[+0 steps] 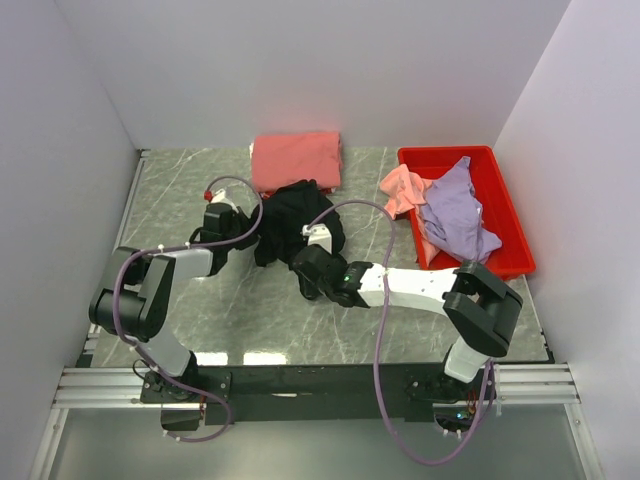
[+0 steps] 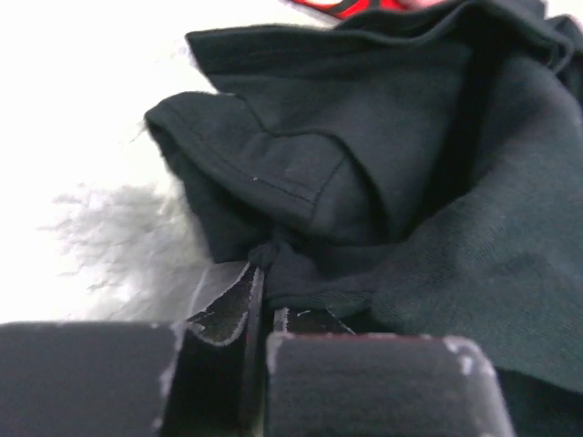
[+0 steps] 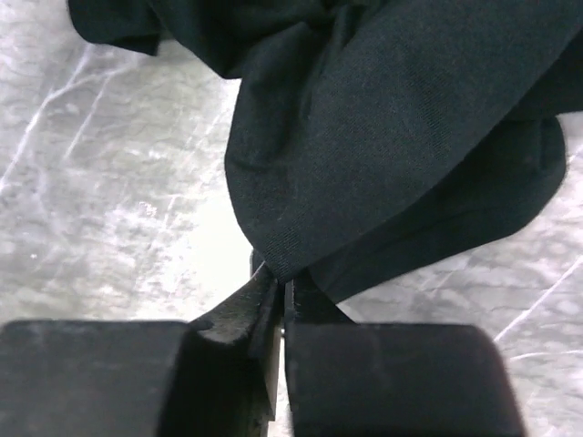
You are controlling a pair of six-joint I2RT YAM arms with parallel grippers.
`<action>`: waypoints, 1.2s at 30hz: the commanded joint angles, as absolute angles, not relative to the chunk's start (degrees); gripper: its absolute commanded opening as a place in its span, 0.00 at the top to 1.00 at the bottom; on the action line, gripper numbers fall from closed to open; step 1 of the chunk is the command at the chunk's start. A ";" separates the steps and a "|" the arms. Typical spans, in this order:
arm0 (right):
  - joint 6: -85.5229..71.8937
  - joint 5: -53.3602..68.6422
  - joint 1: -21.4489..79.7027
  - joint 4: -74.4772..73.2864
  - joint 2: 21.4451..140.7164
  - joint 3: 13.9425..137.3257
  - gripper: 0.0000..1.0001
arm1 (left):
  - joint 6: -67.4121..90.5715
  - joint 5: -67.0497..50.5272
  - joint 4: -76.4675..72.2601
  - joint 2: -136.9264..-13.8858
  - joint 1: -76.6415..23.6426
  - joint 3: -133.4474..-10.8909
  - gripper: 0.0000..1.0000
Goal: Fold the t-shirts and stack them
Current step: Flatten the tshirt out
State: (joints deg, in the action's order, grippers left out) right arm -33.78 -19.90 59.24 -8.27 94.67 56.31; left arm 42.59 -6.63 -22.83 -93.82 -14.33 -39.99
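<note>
Pinching the black t-shirt are left fingers and right fingers.

A: Surface?
B: Table, grey marbled top.
A: Items lying directly on it?
B: Coral-red t-shirt, folded, far edge. Black t-shirt, crumpled, centre. Red bin, far right.

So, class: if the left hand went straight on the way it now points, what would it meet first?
The black t-shirt: the left hand pinches its edge, and the bunched cloth fills the line ahead. The red bin shows beyond it; how far is unclear.
</note>
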 commanded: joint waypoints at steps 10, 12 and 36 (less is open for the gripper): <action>-32.17 -33.65 59.24 -16.34 83.24 60.12 1.00 | 42.71 4.56 -21.19 -74.03 -14.59 -34.81 0.99; -30.60 -37.15 58.72 -18.01 79.74 60.55 1.00 | 42.54 7.37 -19.61 -67.98 -14.50 -33.49 0.99; -14.59 -34.91 47.46 -20.74 48.61 76.37 1.00 | 42.28 23.29 10.98 -30.24 -14.59 -58.70 0.99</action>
State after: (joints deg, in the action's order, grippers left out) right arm -16.60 -37.15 47.77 -19.79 51.07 73.08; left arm 43.07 23.35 9.65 -31.92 -14.50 -54.39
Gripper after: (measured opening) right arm 0.015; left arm 0.037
